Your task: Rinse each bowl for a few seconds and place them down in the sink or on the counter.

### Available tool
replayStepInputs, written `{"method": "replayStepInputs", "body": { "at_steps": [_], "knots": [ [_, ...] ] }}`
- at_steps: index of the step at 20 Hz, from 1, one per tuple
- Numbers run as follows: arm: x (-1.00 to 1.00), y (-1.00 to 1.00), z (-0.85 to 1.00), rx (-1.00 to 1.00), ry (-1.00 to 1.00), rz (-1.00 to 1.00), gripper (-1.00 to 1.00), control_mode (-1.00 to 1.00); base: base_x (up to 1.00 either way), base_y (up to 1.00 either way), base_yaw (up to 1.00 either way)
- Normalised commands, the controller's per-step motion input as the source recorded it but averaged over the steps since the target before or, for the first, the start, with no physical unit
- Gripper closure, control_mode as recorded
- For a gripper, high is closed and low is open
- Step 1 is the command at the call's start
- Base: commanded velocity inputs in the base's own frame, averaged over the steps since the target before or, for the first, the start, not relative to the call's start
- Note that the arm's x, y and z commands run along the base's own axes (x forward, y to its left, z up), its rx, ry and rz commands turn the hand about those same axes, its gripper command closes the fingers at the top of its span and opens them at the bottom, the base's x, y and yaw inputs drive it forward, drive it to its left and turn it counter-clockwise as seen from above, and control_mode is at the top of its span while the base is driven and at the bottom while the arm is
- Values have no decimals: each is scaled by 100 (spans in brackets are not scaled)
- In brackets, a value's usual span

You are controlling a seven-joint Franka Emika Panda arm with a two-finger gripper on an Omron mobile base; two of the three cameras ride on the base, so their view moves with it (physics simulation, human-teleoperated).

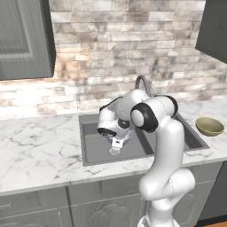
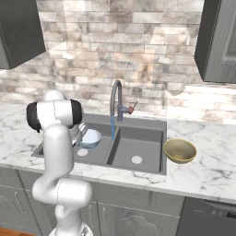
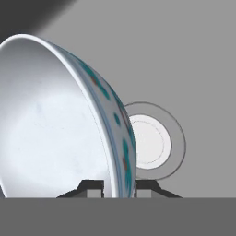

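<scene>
While the hand (image 3: pixel 119 186) grips the rim of the pale blue bowl (image 2: pixel 91 138) low in the left basin of the sink (image 2: pixel 159 123), lift gently and carry it sideways under the water stream (image 2: pixel 112 127), keeping the rim pinched. The olive bowl (image 2: pixel 179 150) waits on the counter (image 2: pixel 212 161).

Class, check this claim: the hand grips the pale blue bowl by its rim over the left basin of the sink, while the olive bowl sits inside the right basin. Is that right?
Not quite. The olive bowl sits on the counter to the right of the sink, not inside the right basin, as the right base view shows. The rest holds: the hand grips the pale blue bowl by its rim over the left basin.
</scene>
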Motion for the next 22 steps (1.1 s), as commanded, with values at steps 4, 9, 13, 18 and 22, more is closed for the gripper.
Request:
{"method": "replayStepInputs", "body": {
  "at_steps": [4,9,13,18,22],
  "knots": [
    [12,6,-28,0,0,-3,100,-100,0,0,0],
    [15,12,-28,0,0,-3,100,-100,0,0,0],
    [16,11,-29,0,0,-4,100,-100,0,0,0],
    [17,8,-29,0,0,-4,100,-100,0,0,0],
    [16,15,-31,0,0,-4,-100,-100,0,0,0]
  ]
}}
